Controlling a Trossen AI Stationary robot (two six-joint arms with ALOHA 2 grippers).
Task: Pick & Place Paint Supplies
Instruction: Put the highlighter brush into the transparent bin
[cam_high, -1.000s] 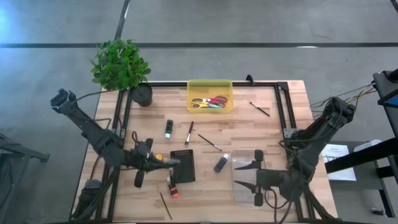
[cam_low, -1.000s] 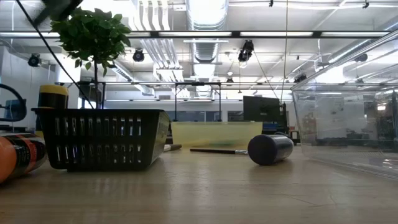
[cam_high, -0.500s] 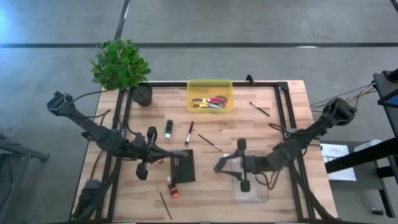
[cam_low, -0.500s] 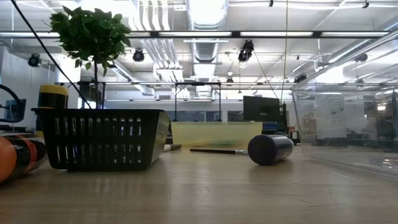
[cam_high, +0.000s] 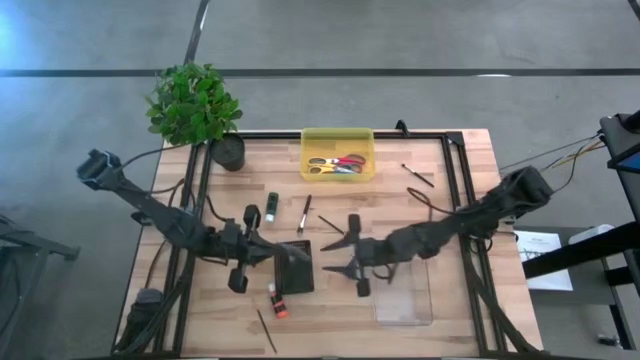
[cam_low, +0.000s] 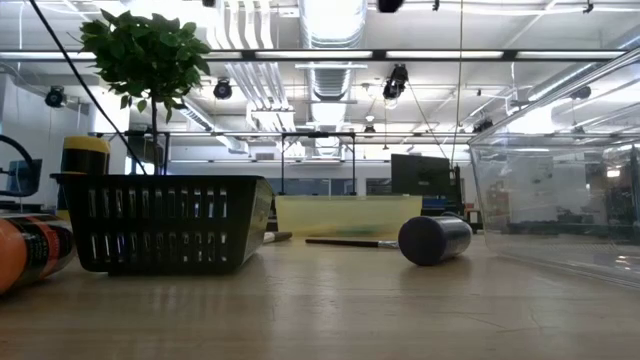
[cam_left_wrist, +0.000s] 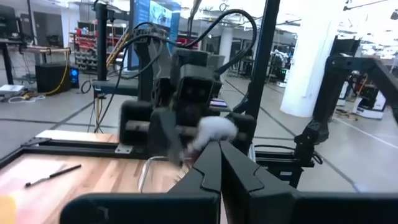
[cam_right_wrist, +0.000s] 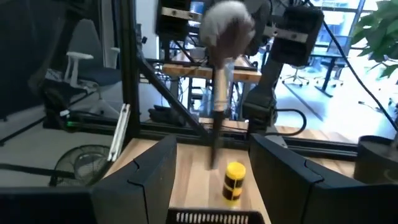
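My left gripper (cam_high: 298, 251) hangs shut over the black basket (cam_high: 295, 270), holding the wide soft-headed brush (cam_right_wrist: 227, 22). The brush's pale head (cam_left_wrist: 214, 129) shows just past the left fingertips. My right gripper (cam_high: 333, 255) faces it from the table's right, open, with a finger on either side of the brush's handle and apart from it. On the wood lie a green tube (cam_high: 271, 207), a red tube (cam_high: 277, 303), a yellow tube (cam_right_wrist: 234, 180) and thin brushes (cam_high: 304, 214) (cam_high: 418, 175) (cam_high: 265, 330). My left gripper pinches the brush's handle (cam_right_wrist: 216, 127) between its two shut fingers, below the pale head. The fingers come level from the table's left and lie across the handle. The brush stands upright, head up, lifted clear above the basket.
A yellow bin (cam_high: 338, 155) with scissors sits at the far middle, and a potted plant (cam_high: 195, 105) at the far left corner. A clear container (cam_high: 405, 295) stands near the front right. A dark tube (cam_low: 435, 240) lies between basket and container.
My right gripper has swung from above the clear container toward the table's left, staying at about the same height and turning until it faces the left gripper. My left gripper has gone a little toward the right and up with the brush, rolling its wrist.
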